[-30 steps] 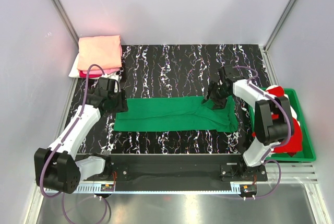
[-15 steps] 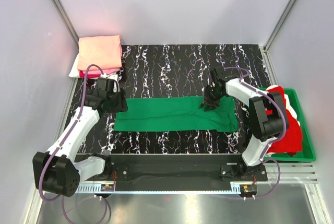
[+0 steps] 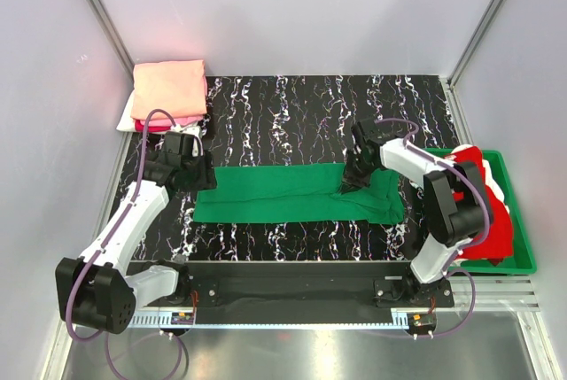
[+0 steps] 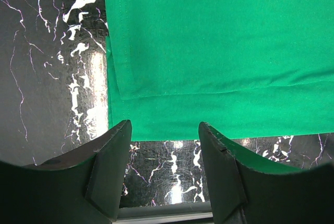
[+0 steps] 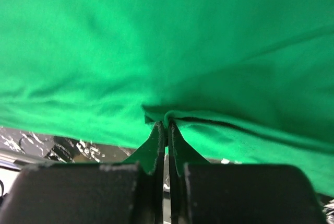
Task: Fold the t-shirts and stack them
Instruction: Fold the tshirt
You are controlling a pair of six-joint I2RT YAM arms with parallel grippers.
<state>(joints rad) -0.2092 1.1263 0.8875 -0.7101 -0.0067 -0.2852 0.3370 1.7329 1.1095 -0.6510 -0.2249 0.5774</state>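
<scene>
Green t-shirt [image 3: 283,194] lay lengthwise left-to-right across the bench [image 3: 292,105]; right gripper [image 5: 167,126] pinched tight on a raised fold. Left gripper [image 4: 164,127] gaped empty above its left end.

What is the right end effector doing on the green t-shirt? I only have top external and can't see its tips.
Observer: Right wrist view: the right end effector is shut, pinching a small raised fold of the bright green cloth t-shirt.
Operator: Left one holding anything?
Observer: No. Left wrist view: the left end effector is open, nothing between its fingers.
Operator: Shirt edge there?
Observer: Flat, doubled layers with a stitched hem, lying on the black white-veined tabletop.
</scene>
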